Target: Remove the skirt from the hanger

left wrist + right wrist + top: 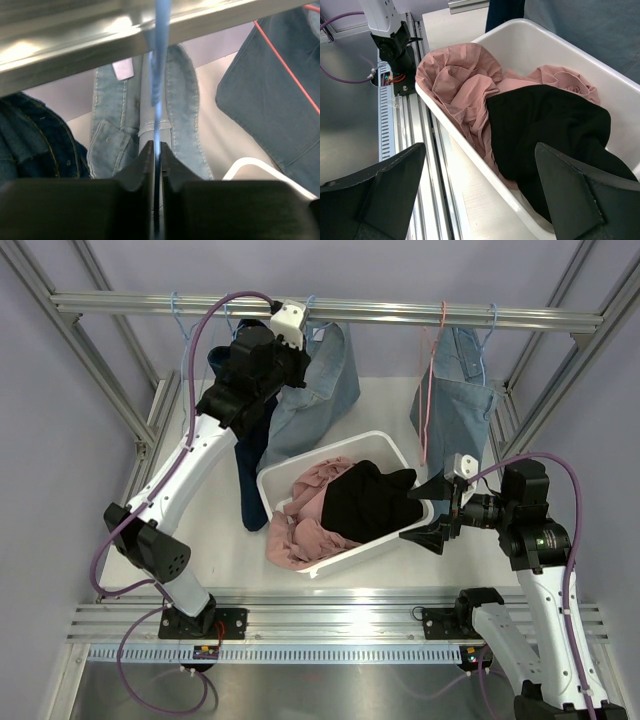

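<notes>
Up at the rail (400,312), my left end effector (157,150) is clenched on the thin blue hanger (159,75), fingers pressed together with the wire between them. The light denim skirt (318,390) hangs from that hanger just below my grip, its waistband draped to either side of the wire. A dark denim garment (250,475) hangs beside it on the left. Another denim piece (455,405) on a blue hanger (285,65) hangs well apart to the right. Lower down, my right end effector (432,510) is spread wide and grasps nothing. It sits at the right edge of the white bin (451,137), which holds a pink cloth (460,75) and a black garment (550,120).
</notes>
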`<state>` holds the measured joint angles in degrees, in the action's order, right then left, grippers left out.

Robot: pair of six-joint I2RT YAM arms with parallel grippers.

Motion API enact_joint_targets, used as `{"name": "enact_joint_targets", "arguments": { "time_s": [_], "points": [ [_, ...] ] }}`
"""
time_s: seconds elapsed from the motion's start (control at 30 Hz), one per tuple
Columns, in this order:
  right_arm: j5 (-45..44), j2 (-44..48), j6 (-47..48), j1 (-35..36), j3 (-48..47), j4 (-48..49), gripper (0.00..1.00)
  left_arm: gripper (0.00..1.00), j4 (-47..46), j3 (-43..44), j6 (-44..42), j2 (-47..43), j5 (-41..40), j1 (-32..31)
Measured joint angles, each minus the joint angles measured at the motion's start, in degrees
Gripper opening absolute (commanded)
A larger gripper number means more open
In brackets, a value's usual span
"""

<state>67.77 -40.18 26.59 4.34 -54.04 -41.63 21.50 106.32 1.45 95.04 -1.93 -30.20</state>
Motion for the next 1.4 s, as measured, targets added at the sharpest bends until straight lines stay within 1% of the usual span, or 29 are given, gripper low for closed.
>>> {"name": "enact_joint_targets", "arguments": {
  "time_s": [0.33,0.43,0.5,0.77,0.83,0.93,1.0,1.13,1.2,1.4],
  "points": [
    [0.96,-0.02,0.66,-1.09,0.00,-0.31,0.98,0.00,-1.55,-0.70,-3.39,-0.31,2.29,0.07],
    [0.96,-0.68,2.03,-1.09,-0.76,-2.21,0.98,0.00,-1.16,-0.63,-3.93,-0.79,2.67,0.07],
    [0.94,-1.84,3.61,-1.09,-2.56,-4.20,0.97,0.00,-0.35,-0.20,-4.37,-1.31,2.82,0.09],
    [0.76,-7.56,10.38,-1.14,-14.62,-13.70,0.96,0.00,-0.13,0.83,-5.22,-6.64,3.96,0.09],
    [0.66,-8.50,10.99,-1.14,-16.76,-15.13,0.95,0.00,1.75,0.83,-5.38,-8.02,4.26,0.09],
    [0.09,-9.84,9.84,-1.14,-19.54,-15.43,0.93,0.00,2.86,0.46,-5.68,-9.60,4.85,0.09],
    [-1.33,-10.73,6.80,-1.14,-20.76,-14.34,0.92,0.00,2.99,-1.25,-5.75,-11.80,5.20,0.09],
    [-5.81,-13.14,0.76,-0.46,-23.19,-11.56,0.91,0.00,2.86,-8.68,-5.75,-20.20,6.25,0.09],
    [-9.33,-15.41,-1.90,1.66,-25.88,-10.64,0.90,0.00,2.99,-12.57,-5.73,-24.87,6.56,0.09],
    [-24.11,-25.42,-8.22,17.70,-36.33,-8.59,0.90,0.00,3.93,-23.21,-4.87,-38.29,6.93,0.09]
  ]
}}
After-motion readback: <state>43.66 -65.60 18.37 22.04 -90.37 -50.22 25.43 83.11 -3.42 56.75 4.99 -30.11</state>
